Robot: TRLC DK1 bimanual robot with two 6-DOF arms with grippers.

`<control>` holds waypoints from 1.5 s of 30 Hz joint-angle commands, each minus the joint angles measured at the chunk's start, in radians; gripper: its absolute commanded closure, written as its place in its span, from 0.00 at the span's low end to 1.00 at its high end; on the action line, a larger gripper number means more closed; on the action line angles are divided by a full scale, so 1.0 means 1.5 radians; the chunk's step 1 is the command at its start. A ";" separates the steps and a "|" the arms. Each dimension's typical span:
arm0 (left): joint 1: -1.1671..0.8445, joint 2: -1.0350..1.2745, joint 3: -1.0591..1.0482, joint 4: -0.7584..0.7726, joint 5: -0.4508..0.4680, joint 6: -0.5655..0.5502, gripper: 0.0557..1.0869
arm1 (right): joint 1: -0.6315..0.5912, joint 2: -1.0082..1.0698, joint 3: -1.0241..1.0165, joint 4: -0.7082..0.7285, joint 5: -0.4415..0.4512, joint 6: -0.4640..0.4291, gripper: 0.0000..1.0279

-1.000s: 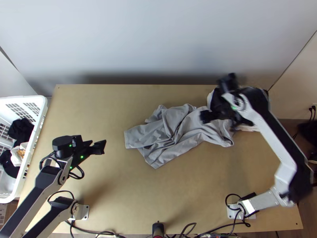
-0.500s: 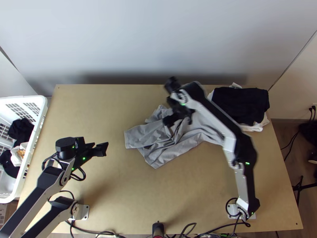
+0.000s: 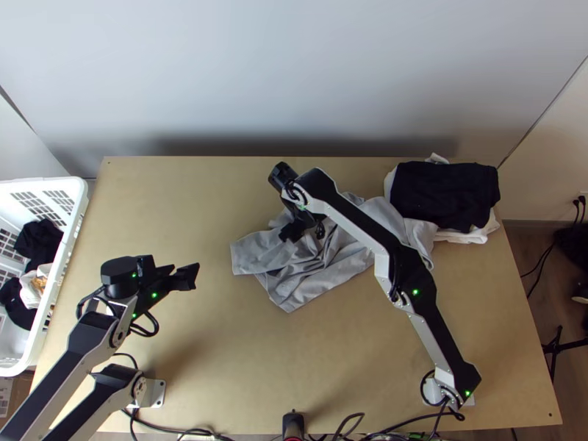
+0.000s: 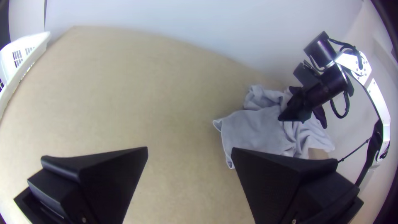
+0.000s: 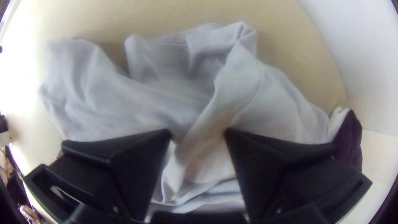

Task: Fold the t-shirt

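My L grip (image 4: pixel 190 149) is over the left of the table (image 3: pixel 242 367), fingers wide apart w/ nothing btwn them, well apart from the tee. Tee (image 3: pixel 294 292) lies mid-table, bunched & creased, one corner poking near, a flatter flap to the left. Step in hand, I'd say: get a bite & open it out b4 any fold.

My R grip (image 5: pixel 198 132) is above the tee's left half, fingers open, a bit less than L's, w/ a ridge of grey cloth showing btwn the tips; no hold on it that I can see. Best go down square on that ridge, close on a small pinch, lift slow & check whether it's 1 layer or 2. If it's a clump, drop it & try an edge. L could then take the left flap & both pull apart, low & even.

Far right is the pile, dark cloth (image 3: pixel 445 195) on white; tee's right end is beside it, so don't drag that way.
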 commanded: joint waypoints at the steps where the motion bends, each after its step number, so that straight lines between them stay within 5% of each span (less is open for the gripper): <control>1: 0.002 -0.005 -0.001 0.002 0.000 -0.001 0.05 | -0.006 -0.002 0.009 0.041 0.008 0.009 0.97; 20: -0.025 -0.008 0.002 0.011 0.000 -0.020 0.05 | 0.046 -0.337 -0.080 0.229 -0.004 -0.086 0.97; 29: -0.034 -0.013 -0.011 0.010 0.000 -0.021 0.05 | 0.169 -0.371 -0.049 0.233 -0.044 -0.086 0.97; 35: -0.040 -0.010 -0.008 0.011 0.000 -0.022 0.05 | 0.248 -0.371 -0.052 0.231 -0.099 -0.142 0.96; 39: -0.039 -0.010 -0.004 0.012 0.000 -0.021 0.05 | 0.251 -0.365 -0.067 0.208 -0.104 -0.115 0.27; 42: -0.037 -0.010 -0.003 0.012 0.000 -0.018 0.05 | 0.245 -0.365 -0.069 0.189 -0.104 -0.094 0.07; 45: -0.037 -0.008 -0.003 0.012 0.000 -0.018 0.05 | 0.223 -0.375 -0.071 0.186 -0.102 -0.090 0.06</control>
